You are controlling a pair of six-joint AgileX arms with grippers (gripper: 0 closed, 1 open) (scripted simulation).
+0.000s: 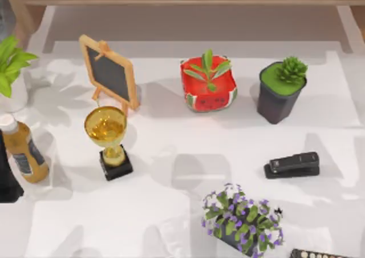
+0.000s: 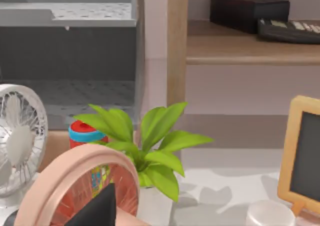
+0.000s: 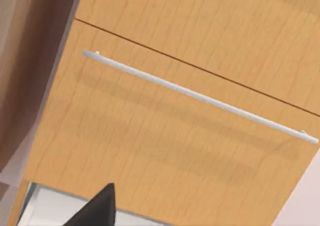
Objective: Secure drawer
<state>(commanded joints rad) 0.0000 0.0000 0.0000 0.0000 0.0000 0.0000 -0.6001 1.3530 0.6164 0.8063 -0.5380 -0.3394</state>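
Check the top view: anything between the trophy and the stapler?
Nothing. In the top view the table is bare, with only shadows, between the trophy and the stapler.

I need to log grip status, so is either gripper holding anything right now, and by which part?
Nothing is visibly held. The right wrist view faces the wooden drawer front and its bar handle, with no fingers on it.

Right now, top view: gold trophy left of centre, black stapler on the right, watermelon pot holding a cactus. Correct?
Not quite. In the top view the watermelon pot holds a leafy green sprig, not a cactus. The gold trophy left of centre and the black stapler on the right are as stated.
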